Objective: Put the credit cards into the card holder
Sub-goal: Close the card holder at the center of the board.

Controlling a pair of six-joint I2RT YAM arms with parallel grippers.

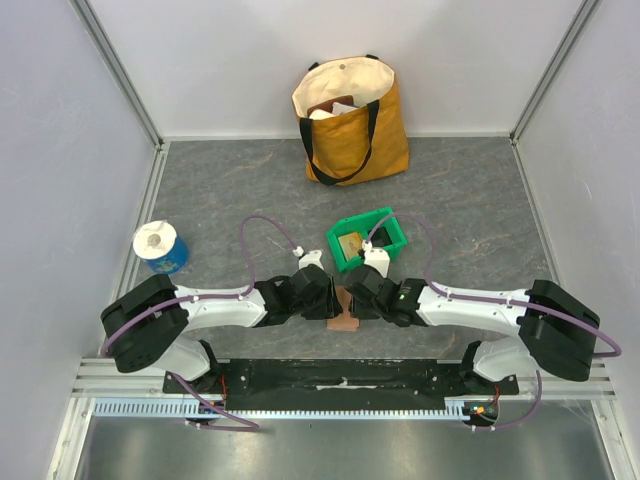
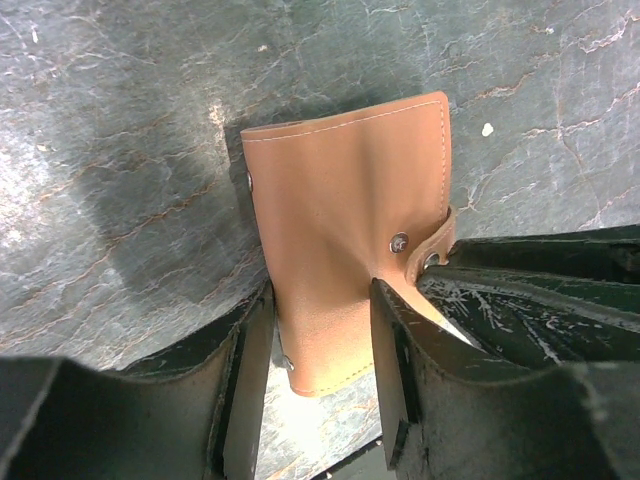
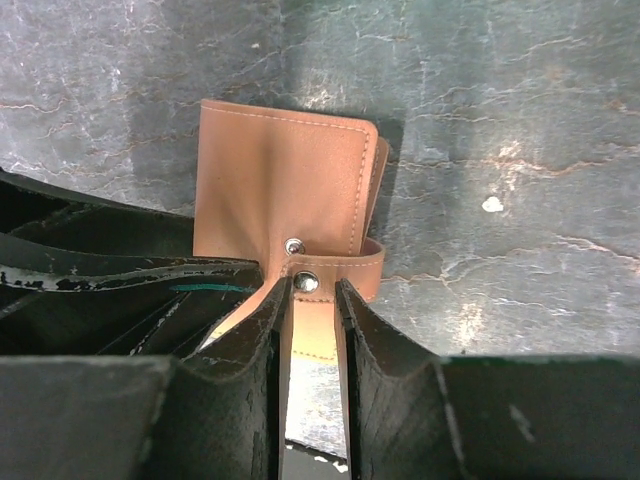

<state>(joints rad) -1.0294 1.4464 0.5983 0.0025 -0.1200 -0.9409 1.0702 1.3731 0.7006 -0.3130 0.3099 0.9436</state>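
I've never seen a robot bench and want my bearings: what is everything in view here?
card holder: one, terracotta brown, on the table between the two claws
bin: one, green, beyond the claws, something tan inside
tote bag: one, mustard and cream, by the back wall
round container: one, blue with white top, table's left side
table: one, grey marbled, underneath
left arm, right arm: two, white and black, reaching from the near edge
left claw, right claw: two, black, flanking the card holder

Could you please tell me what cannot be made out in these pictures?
Credit cards: none identifiable; green bin contents too small, top view.
Card holder: mostly under both arms, top view; near end behind tool fingers, wrist views.
Left tool: gripping or merely straddling the holder, unclear.
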